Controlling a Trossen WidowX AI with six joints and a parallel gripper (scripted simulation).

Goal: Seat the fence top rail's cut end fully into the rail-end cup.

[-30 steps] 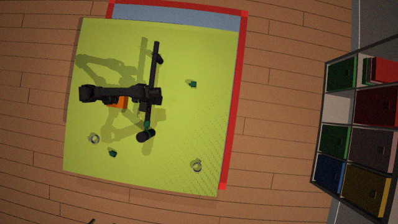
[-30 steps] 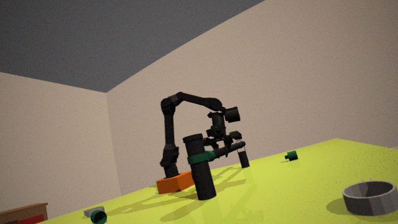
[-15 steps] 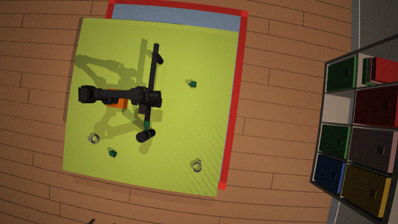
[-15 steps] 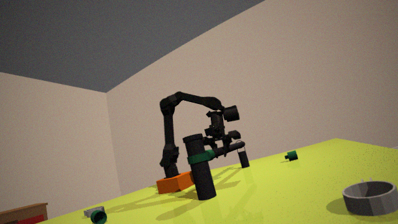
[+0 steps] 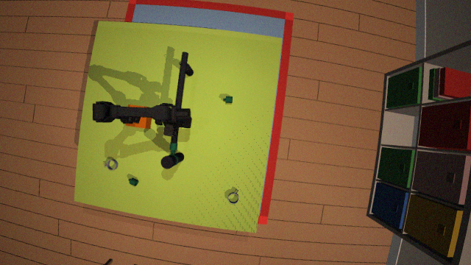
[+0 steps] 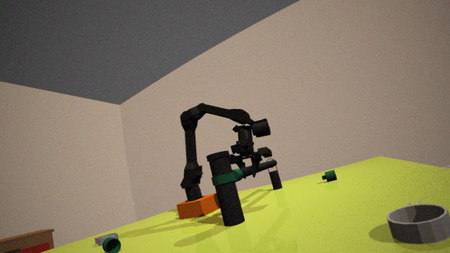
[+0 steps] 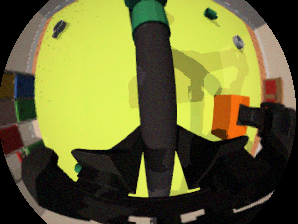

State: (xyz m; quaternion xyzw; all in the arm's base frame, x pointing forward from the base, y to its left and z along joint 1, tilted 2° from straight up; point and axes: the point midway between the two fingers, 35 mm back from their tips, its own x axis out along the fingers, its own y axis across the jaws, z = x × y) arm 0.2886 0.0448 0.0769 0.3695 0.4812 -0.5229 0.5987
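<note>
The black fence rail (image 5: 181, 86) (image 6: 264, 166) (image 7: 156, 75) runs from the small post (image 5: 189, 70) (image 6: 276, 180), where a thin loop (image 6: 273, 169) surrounds it, to the green rail-end cup (image 5: 173, 148) (image 6: 238, 174) (image 7: 150, 16). The rail's near end is inside the cup mouth; how deep it sits is hidden. The cup hangs on the green brace band (image 6: 222, 178), around the upper part of the big black post (image 6: 230, 205) (image 5: 169, 162), somewhat below its cap (image 6: 219, 154). My gripper (image 6: 248, 170) (image 7: 156, 125) is shut on the rail, one finger on each side, a short way from the cup.
The orange block (image 5: 147, 122) (image 6: 191, 209) (image 7: 229, 115) is at the arm's base. Loose green cups (image 5: 228, 99) (image 5: 133, 181) (image 6: 330, 176) and grey bands (image 5: 112, 164) (image 5: 232, 197) (image 6: 418, 228) lie away from the rail on the yellow-green table top (image 5: 129, 37).
</note>
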